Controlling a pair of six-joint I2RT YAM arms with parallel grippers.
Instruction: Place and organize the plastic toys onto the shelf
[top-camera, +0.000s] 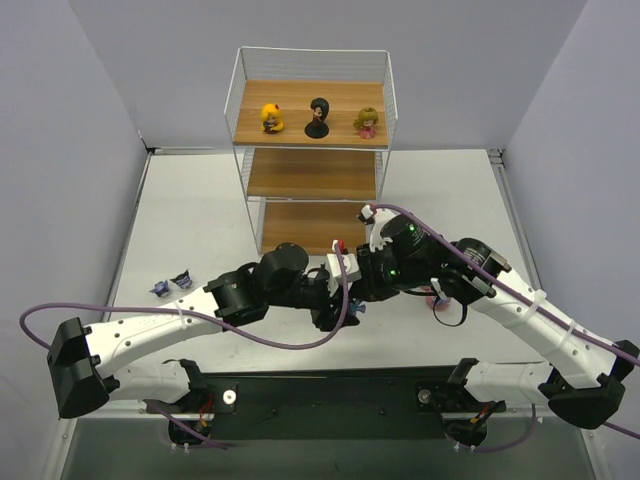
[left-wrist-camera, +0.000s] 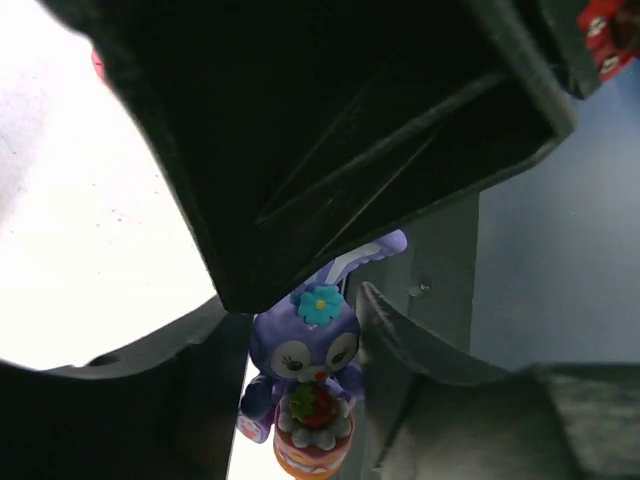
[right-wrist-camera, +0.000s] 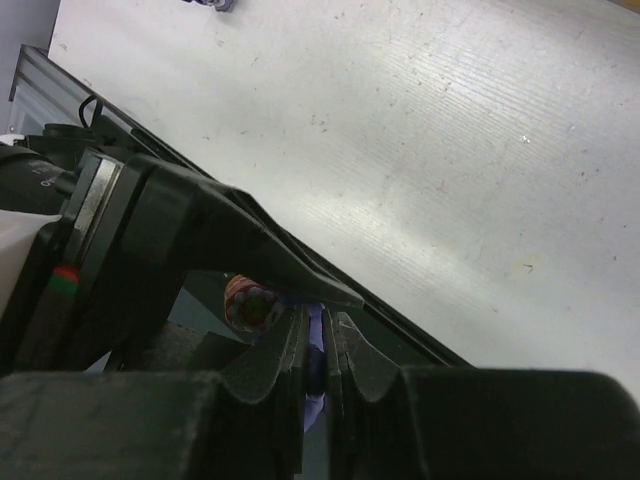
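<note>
A purple bunny-like plastic figurine (left-wrist-camera: 305, 345) sits between both arms, in front of the white wire shelf (top-camera: 312, 176). The nearly closed right gripper (right-wrist-camera: 322, 325) pinches its ear and crowds over the left gripper (left-wrist-camera: 300, 300). The left's half-spread jaws close in on both sides of its head. Small dark blue-purple figures (top-camera: 183, 279) lie far left.

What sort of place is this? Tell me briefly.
Probably a robot lab test cell: bare grey walls close around a white table, robot arms bolted at its edge, and a shelf staged with dolls.

Purple bunny (left-wrist-camera: 305, 355): base is cut off by the lower frame edge; one ear is hidden inside my right gripper (right-wrist-camera: 322, 328).
</note>
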